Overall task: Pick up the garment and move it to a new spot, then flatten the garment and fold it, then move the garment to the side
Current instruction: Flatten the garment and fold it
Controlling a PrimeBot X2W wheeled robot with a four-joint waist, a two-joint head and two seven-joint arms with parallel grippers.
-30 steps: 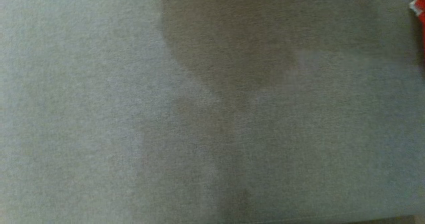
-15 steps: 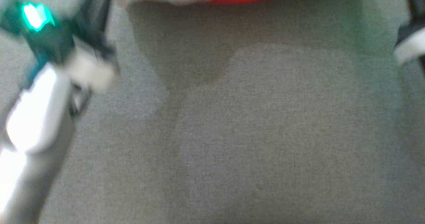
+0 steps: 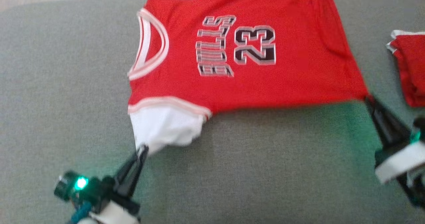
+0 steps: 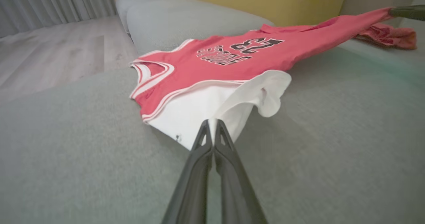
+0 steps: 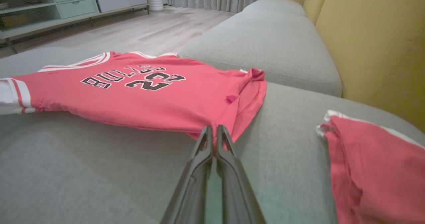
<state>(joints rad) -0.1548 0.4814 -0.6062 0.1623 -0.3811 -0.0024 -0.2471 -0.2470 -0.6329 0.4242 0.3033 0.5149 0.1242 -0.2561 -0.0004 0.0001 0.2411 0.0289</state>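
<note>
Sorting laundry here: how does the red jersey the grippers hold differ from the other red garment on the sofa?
The jersey is spread out, number showing; the other garment lies in a compact heap. The left gripper and right gripper pinch the jersey's edges; the other garment lies untouched. Both are red with white trim.

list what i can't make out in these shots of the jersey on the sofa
Jersey far edge: cut off by the head view's top edge.
Second red garment: cut by the head view's right edge; folded, type unclear.
Dark speck on the white sleeve, left wrist view: too small to identify.
</note>
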